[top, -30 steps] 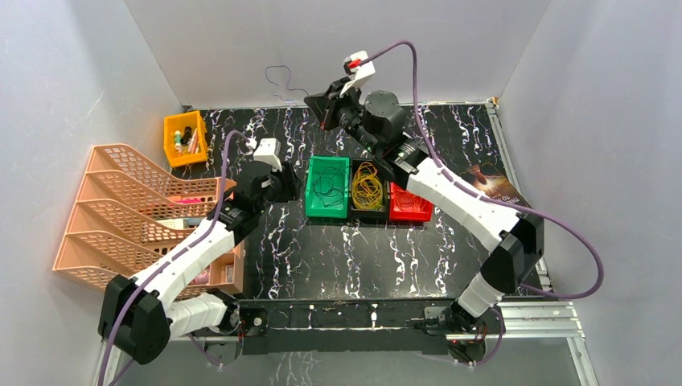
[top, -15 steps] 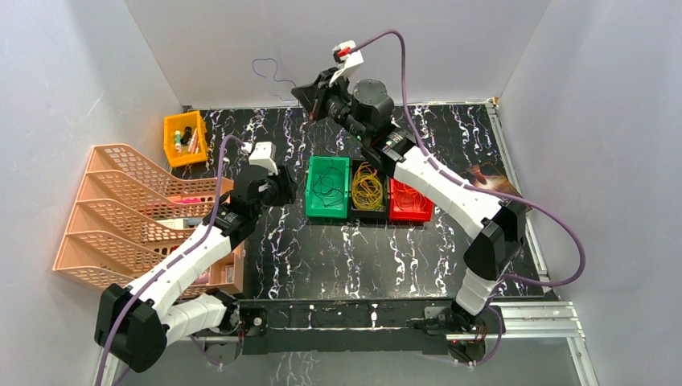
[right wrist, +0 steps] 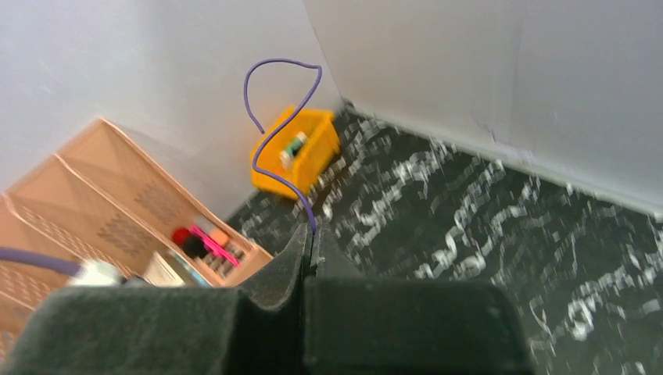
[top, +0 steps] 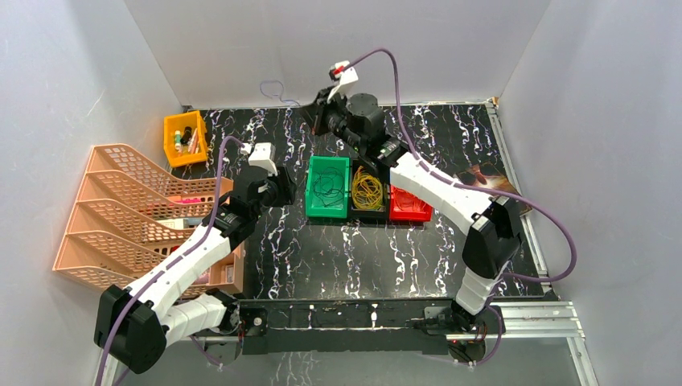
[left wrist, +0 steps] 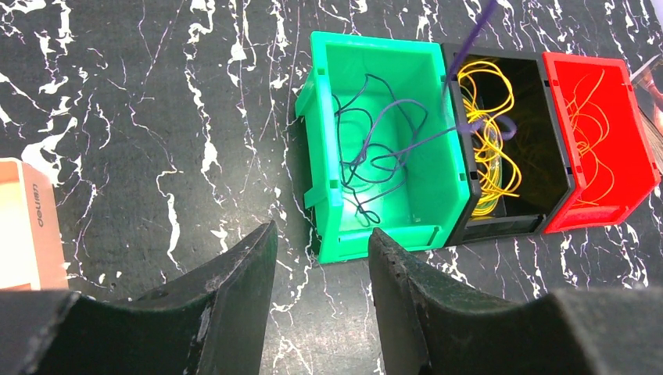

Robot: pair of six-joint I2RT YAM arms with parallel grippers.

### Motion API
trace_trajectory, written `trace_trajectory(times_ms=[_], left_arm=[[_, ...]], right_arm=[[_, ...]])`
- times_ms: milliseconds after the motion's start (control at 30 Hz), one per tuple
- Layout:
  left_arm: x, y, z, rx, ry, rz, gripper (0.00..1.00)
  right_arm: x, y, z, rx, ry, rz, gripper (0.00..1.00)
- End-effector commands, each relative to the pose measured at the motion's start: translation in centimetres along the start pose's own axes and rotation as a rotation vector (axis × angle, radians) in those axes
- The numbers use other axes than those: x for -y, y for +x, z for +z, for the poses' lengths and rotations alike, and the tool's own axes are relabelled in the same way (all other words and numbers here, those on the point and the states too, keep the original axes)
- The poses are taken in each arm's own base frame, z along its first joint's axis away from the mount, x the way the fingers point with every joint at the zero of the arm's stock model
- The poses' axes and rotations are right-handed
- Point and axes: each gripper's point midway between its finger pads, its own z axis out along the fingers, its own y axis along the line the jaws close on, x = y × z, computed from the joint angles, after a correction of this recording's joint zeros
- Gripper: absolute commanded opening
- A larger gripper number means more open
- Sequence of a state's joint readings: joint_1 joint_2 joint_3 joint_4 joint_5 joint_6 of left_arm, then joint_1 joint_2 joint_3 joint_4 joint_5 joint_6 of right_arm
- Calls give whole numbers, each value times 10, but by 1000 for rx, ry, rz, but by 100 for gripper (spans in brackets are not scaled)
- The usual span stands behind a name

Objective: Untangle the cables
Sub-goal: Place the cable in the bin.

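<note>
Top view first: the right gripper (top: 320, 112) is up in the air over the far edge of the worktop (top: 322, 265), pressed together on a thin purple cable (top: 281, 90) whose free end curls off to the left against the back wall. Three little bins sit side by side mid-worktop: green bin (top: 312, 193), black bin (top: 368, 214), red bin (top: 410, 215). The left gripper (top: 288, 190) hangs just left of the green one, holding nothing. There's a yellow bin (top: 174, 129) in the far left corner and a peach rack (top: 112, 201) along the left edge.

Left wrist cam: the fingers are spread apart with only marble between them. Dark cables (left wrist: 367, 160) are heaped in the green bin, yellow cables (left wrist: 489, 141) in the black one and orange cables (left wrist: 590, 117) in the red. A purple strand (left wrist: 469, 39) climbs from the green bin, over the black bin, out of frame at the top.

Right wrist cam: the jaws pinch the purple cable right at the tips, and it loops upward in front of the yellow bin. It's a bit blurry.
</note>
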State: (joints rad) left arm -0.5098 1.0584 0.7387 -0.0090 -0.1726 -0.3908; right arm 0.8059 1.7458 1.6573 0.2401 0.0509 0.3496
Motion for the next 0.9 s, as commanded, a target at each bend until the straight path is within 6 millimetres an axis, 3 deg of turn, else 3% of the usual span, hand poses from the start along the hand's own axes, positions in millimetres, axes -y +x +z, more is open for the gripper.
trace_trajectory(times_ms=[0,433,633,867], left_arm=[[0,-2,-5,9,7,2,45],[2,-4,-9,3,21,8,45],[6,-4,-11,-2,42,12,46],[49,-6,-17,25,288,-13,56]], right_arm=[[22,-3,-16,39,49,-8,0],[88,47,-47,-51,270,-177,0],[109,69,-51,-83,332,-239,0],[120,80,-50,-91,378,-222,0]])
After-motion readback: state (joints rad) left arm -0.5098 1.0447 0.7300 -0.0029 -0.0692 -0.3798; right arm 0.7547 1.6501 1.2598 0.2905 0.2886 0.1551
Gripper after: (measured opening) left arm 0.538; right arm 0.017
